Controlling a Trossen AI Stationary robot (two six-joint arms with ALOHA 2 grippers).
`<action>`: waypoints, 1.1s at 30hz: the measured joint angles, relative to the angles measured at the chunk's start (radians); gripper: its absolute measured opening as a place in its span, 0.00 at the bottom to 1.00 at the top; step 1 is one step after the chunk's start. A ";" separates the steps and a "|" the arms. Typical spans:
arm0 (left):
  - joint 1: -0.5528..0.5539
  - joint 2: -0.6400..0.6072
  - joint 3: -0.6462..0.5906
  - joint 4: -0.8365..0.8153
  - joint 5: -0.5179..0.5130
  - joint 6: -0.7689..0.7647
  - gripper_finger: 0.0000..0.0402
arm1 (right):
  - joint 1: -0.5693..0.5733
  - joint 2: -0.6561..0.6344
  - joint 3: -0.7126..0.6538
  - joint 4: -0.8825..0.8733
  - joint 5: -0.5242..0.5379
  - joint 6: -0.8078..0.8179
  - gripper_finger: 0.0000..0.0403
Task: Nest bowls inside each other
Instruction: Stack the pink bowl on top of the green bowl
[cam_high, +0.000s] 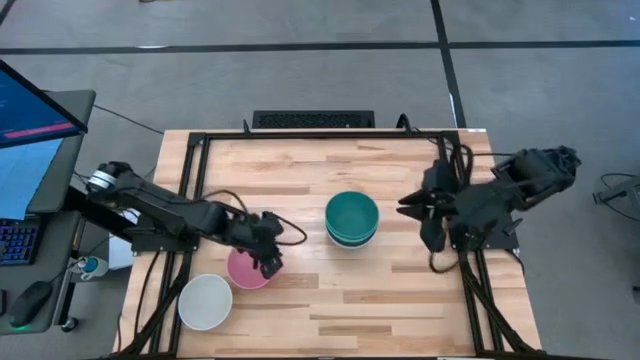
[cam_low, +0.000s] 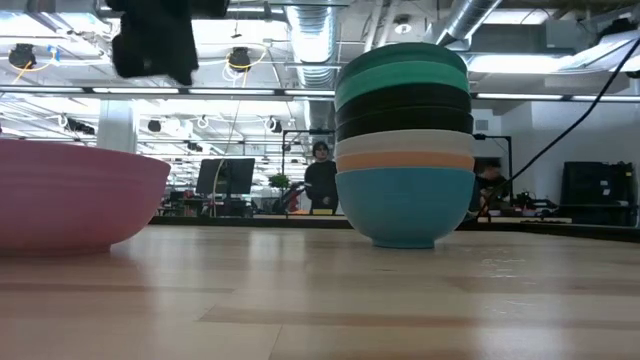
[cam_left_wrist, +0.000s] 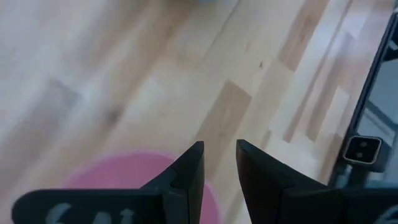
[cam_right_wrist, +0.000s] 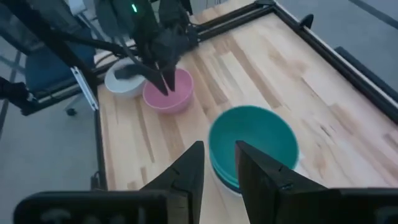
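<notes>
A stack of several nested bowls (cam_high: 352, 218) (cam_low: 405, 140) (cam_right_wrist: 252, 143) stands on its cyan-blue bottom bowl at the table's middle, with orange, white and black bowls above and a teal one on top. A pink bowl (cam_high: 243, 270) (cam_low: 70, 195) (cam_left_wrist: 118, 177) (cam_right_wrist: 169, 94) sits upright to the stack's left, and a white bowl (cam_high: 205, 301) (cam_right_wrist: 120, 81) sits nearer the near-left corner. My left gripper (cam_high: 272, 264) (cam_low: 155, 45) (cam_left_wrist: 219, 155) (cam_right_wrist: 165, 84) hovers part open above the pink bowl's right rim, pointing down. My right gripper (cam_high: 405, 208) (cam_right_wrist: 217, 155) waits part open to the right of the stack.
Black frame rails (cam_high: 190, 190) (cam_high: 470, 290) run along the table's left and right edges. A monitor and keyboard (cam_high: 20, 150) stand off the left side. Bare wood lies between the pink bowl and the stack and along the near edge. People (cam_low: 322, 180) are in the room beyond.
</notes>
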 joint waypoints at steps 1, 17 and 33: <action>-0.001 0.019 0.000 0.008 0.024 -0.035 0.21 | 0.014 0.003 0.000 0.000 0.012 0.015 0.28; -0.060 0.102 -0.001 -0.032 0.038 -0.408 0.18 | 0.080 0.133 -0.002 -0.026 0.029 0.016 0.28; -0.043 0.235 0.000 -0.017 0.137 -0.417 0.14 | 0.068 0.161 0.000 -0.045 0.010 0.013 0.28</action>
